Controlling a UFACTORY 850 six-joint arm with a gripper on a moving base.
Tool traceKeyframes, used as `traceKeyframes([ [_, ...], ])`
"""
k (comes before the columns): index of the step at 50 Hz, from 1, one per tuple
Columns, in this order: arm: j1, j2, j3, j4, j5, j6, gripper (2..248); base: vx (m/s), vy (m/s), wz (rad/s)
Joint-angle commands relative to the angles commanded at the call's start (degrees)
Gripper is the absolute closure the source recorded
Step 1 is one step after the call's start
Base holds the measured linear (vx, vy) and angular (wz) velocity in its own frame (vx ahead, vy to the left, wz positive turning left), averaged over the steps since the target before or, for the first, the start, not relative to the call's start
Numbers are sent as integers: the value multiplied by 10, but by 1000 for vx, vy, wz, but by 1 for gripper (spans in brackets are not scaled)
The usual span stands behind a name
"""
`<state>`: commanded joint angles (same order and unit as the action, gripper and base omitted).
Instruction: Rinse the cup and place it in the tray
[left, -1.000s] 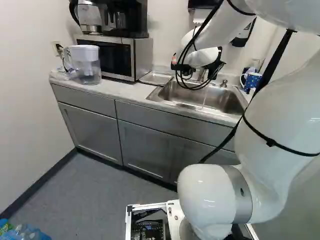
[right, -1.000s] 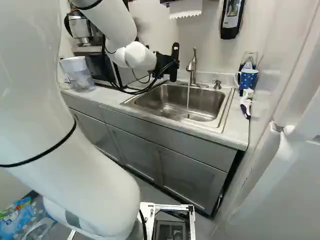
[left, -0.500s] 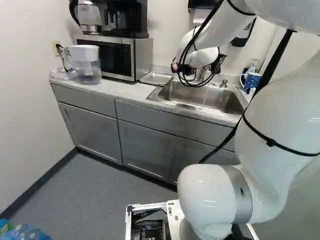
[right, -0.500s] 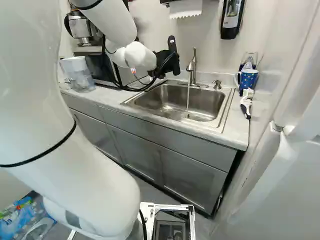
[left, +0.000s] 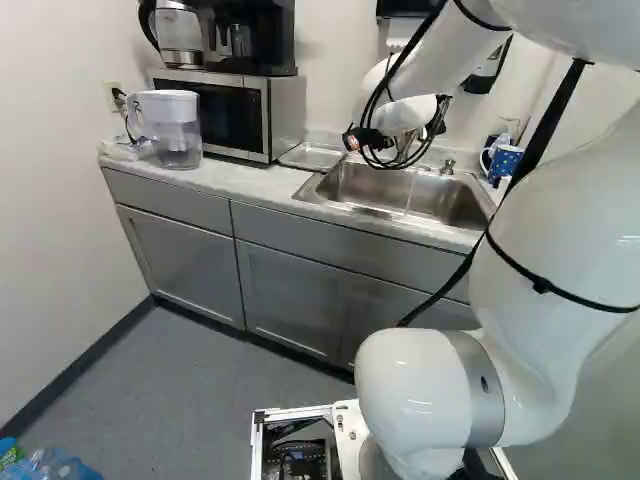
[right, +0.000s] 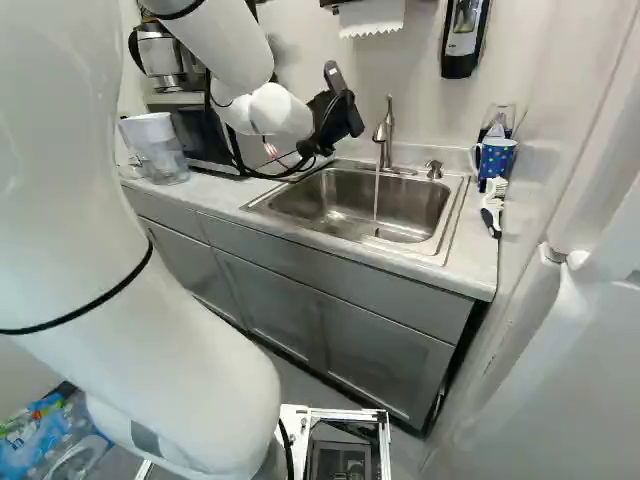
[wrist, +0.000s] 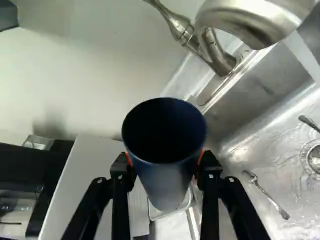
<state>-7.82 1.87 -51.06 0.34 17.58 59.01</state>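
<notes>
You are looking at a kitchen corner where pale walls (left: 45, 200) are rising from a grey floor (left: 200, 390), and grey cabinets (left: 290, 300) are running under a light counter (left: 235, 180). Your white arm (right: 120, 250) is reaching over toward the counter's back. The metal sink (right: 365, 200) is sitting in the counter, and the microwave (left: 235, 115) is standing to its left, with a coffee maker (left: 260, 35) resting on top. A water pitcher (left: 175, 135) is standing just beside the microwave. Between microwave and sink, the shallow metal tray (left: 310, 155) is lying on the counter. Your gripper (right: 338, 118) is hanging near the faucet (right: 385, 130), which is running a thin stream into the basin. Its fingers are standing partly apart, orange pads pressing a dark blue cup (wrist: 165, 175) from two sides; in the wrist view the cup is partly hiding the tray beyond it. At the sink's far right, a speckled blue mug (right: 496, 158) is standing on the counter near a white-and-dark brush (right: 492, 208). A spoon (wrist: 267, 194) is lying in the wet basin.
</notes>
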Motion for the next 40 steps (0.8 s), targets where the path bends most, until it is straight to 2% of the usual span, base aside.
traceKeyframes([
  [40, 0, 0, 0, 0, 0, -242, 124, 0, 0, 0],
])
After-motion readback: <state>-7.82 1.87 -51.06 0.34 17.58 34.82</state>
